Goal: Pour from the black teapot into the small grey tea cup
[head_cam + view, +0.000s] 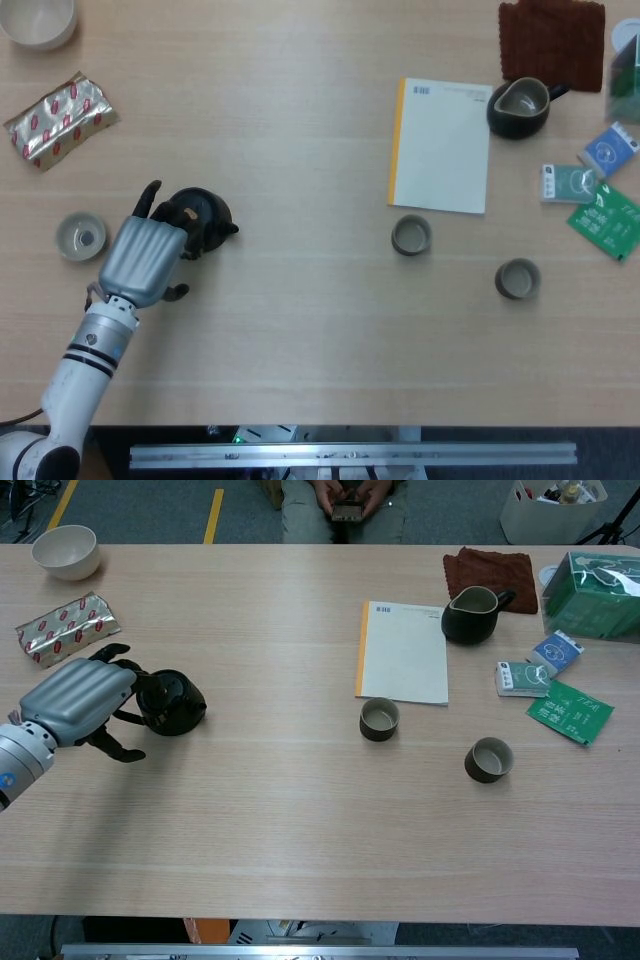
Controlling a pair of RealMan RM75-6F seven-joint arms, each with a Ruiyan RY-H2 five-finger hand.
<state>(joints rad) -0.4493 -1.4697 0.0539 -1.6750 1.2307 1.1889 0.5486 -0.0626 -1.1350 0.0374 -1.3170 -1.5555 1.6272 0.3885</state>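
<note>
Grasping is the step I am working on: my left hand (143, 262) is sitting against the black teapot (200, 218) at the left of the bench (300, 330), with its fingers (112, 655) curling around the pot's near-left side, where the handle seems to be. Whether they are actually gripping it or only resting on it, I cannot tell. The pot is standing upright on the bench. My right hand is showing in neither view. Next, I judge, I am needing a firm hold, then a lift and carry towards a small grey tea cup (411, 236). Only the head view is showing another little cup (80, 237) left of the hand; in the chest view the hand hides that spot.
</note>
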